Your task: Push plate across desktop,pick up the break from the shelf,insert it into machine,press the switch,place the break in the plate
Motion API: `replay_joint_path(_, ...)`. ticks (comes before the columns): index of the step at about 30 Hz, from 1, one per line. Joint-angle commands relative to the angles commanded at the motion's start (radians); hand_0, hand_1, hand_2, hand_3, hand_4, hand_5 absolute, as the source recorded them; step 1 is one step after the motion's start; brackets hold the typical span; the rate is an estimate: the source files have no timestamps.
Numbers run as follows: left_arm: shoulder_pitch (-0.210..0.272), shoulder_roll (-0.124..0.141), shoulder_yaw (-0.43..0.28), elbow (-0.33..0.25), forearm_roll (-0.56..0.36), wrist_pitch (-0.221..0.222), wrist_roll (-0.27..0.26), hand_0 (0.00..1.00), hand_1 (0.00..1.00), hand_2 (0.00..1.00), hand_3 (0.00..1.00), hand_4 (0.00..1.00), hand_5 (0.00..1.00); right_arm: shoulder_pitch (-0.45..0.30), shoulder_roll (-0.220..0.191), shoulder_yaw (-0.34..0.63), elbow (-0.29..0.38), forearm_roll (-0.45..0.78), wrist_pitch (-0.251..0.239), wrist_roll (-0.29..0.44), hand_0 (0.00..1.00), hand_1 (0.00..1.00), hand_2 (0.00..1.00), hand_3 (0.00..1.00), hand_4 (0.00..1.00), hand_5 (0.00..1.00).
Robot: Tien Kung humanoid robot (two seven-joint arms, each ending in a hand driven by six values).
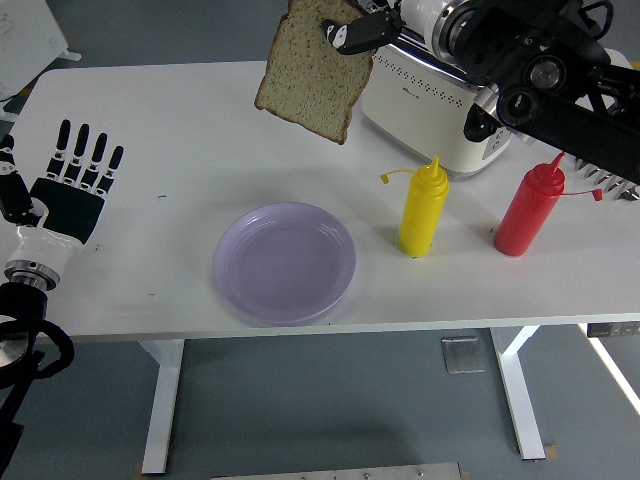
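Toast in hand, heading for the plate

My right hand (pixel 362 28) pinches the bread slice (pixel 315 68) by its top edge, so it hangs clear above the table, beyond the purple plate (pixel 285 262); toaster (pixel 440 95) behind, yellow bottle (pixel 423 208) just right of the plate; left hand (pixel 72 185) flat, fingers spread

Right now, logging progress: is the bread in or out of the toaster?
Out: the right robot hand holds the bread in the air.
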Motion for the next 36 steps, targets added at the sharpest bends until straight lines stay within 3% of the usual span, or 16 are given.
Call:
replay_joint_path(5, -0.001, 0.000, 0.000, 0.005, 0.004, -0.003, 0.001, 0.775, 0.720, 0.681, 0.707, 0.704, 0.998, -0.011, 0.009, -0.047, 0.058, 0.099, -0.009, 0.000, 0.302, 0.379, 0.394, 0.391, 0.218, 0.002)
replay_joint_path(12, -0.002, 0.000, 0.001, 0.008, 0.004, -0.003, 0.001, 0.776, 0.724, 0.682, 0.708, 0.704, 0.998, -0.017, 0.036, -0.129, 0.076, 0.125, -0.036, 0.000, 0.300, 0.377, 0.402, 0.392, 0.197, 0.002)
replay_joint_path(22, -0.004, 0.001, 0.003, 0.011, 0.001, -0.001, -0.001, 0.779, 0.728, 0.685, 0.709, 0.703, 0.998, -0.020, 0.093, -0.220, 0.033, 0.133, -0.057, 0.000, 0.287, 0.376, 0.409, 0.392, 0.189, 0.002)
replay_joint_path(36, -0.006, 0.002, 0.006, 0.016, 0.002, 0.000, -0.002, 0.782, 0.726, 0.684, 0.705, 0.702, 0.998, -0.008, 0.134, -0.312, -0.007, 0.198, -0.071, 0.000, 0.293, 0.379, 0.419, 0.395, 0.194, 0.002)
